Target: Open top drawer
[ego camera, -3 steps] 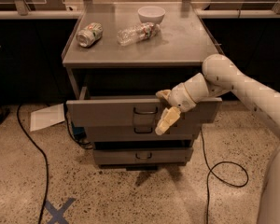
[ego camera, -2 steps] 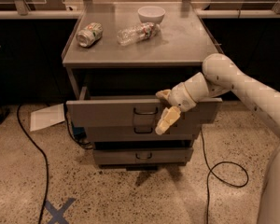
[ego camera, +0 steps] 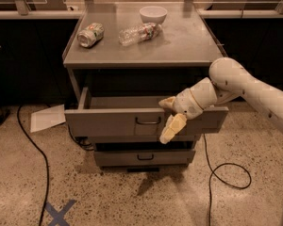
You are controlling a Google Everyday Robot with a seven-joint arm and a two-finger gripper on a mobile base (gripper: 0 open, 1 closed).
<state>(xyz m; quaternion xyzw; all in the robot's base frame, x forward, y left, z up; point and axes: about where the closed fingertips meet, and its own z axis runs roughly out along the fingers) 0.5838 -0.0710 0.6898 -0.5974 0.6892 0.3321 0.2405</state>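
Note:
The top drawer (ego camera: 108, 122) is a wide grey metal drawer with a small dark wire handle (ego camera: 148, 121) at its centre. It stands pulled out from the grey cabinet (ego camera: 141, 55). My gripper (ego camera: 163, 121) is at the drawer's front panel, just right of the handle. It is open: one cream finger (ego camera: 167, 102) lies over the top edge, towards the inside. The other finger (ego camera: 172, 128) hangs down in front of the panel. The gripper is not on the handle.
A shallower grey drawer (ego camera: 144, 157) sits slightly open below. On the cabinet top lie a crushed can (ego camera: 90, 35), a clear plastic bottle (ego camera: 139, 33) and a white bowl (ego camera: 153, 14). Black cables (ego camera: 30, 145) and a white sheet (ego camera: 47, 117) lie on the speckled floor.

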